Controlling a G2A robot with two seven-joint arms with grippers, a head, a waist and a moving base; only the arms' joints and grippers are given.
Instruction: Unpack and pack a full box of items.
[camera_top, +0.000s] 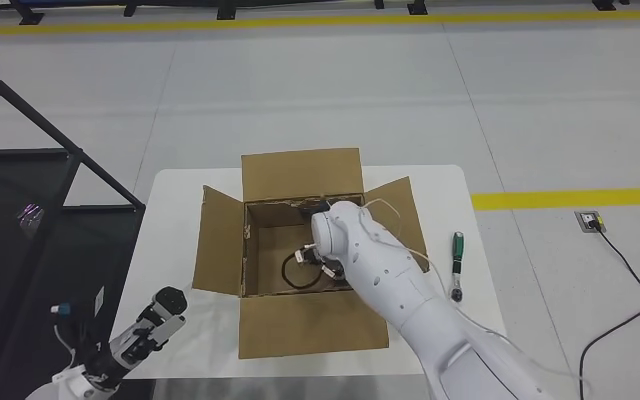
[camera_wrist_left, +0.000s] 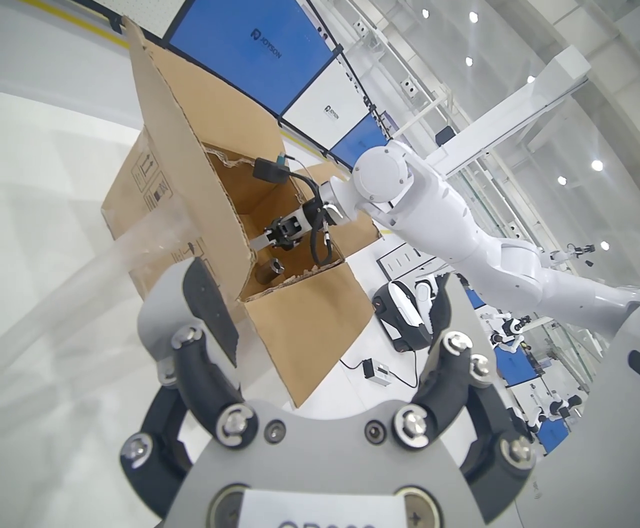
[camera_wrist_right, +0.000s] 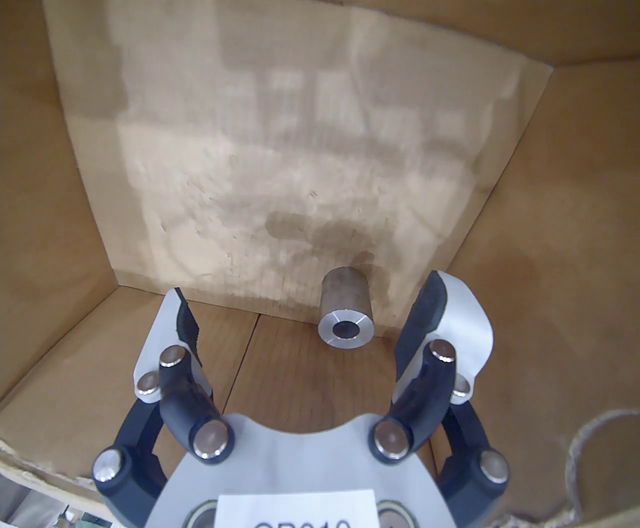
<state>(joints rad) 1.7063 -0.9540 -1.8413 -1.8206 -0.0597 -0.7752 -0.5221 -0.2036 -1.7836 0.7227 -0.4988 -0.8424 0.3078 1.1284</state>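
Standing open at the middle of the white bench (camera_top: 190, 200) was a brown cardboard box (camera_top: 300, 165), all four flaps folded outward, torn edges along its rim. Item one: a short metal cylinder (camera_wrist_right: 346, 305) with a dark bore through its end, standing upright on the box floor, near the foot of one inner wall. The right gripper (camera_wrist_right: 308, 300) was lowered inside the box with the arm entering from the near right; its fingers were spread wide and held nothing, and the cylinder stood just ahead of them, nearer one fingertip than the other, touching neither. Item two: a slim tool with a green handle (camera_top: 457, 265), lying on the bench to the right of the box, apart from the right flap. The left gripper (camera_wrist_left: 320, 295) was over the near left corner of the bench, outside the box and well apart from it, fingers spread, empty.
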